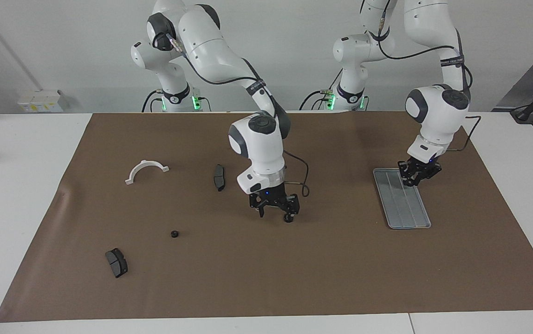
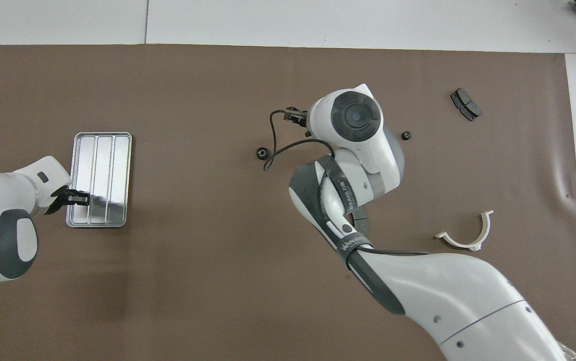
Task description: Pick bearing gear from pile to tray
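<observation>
Over the middle of the brown mat (image 1: 294, 278), the right gripper (image 1: 273, 211) hangs a hand's width above the surface with its fingers spread wide and nothing held. A small black gear (image 1: 288, 218) lies on the mat below one fingertip (image 1: 289, 212), toward the left arm's end of the table; they do not touch. The overhead view shows this gear (image 2: 261, 152) clear of the wrist, with bare mat around it. A second gear (image 1: 174, 234) sits toward the right arm's end, well apart. A dark brake pad (image 1: 219, 176) lies beside the right wrist, another brake pad (image 1: 116, 262) lies near the mat's outer edge, and the white half-ring bracket (image 1: 146, 170) lies between them and the mat's side edge. The left gripper (image 1: 416, 175) hovers over the tray (image 1: 408, 218) at its end nearer the robots, fingertips partly open, carrying nothing visible. Open mat separates tray from gear.
</observation>
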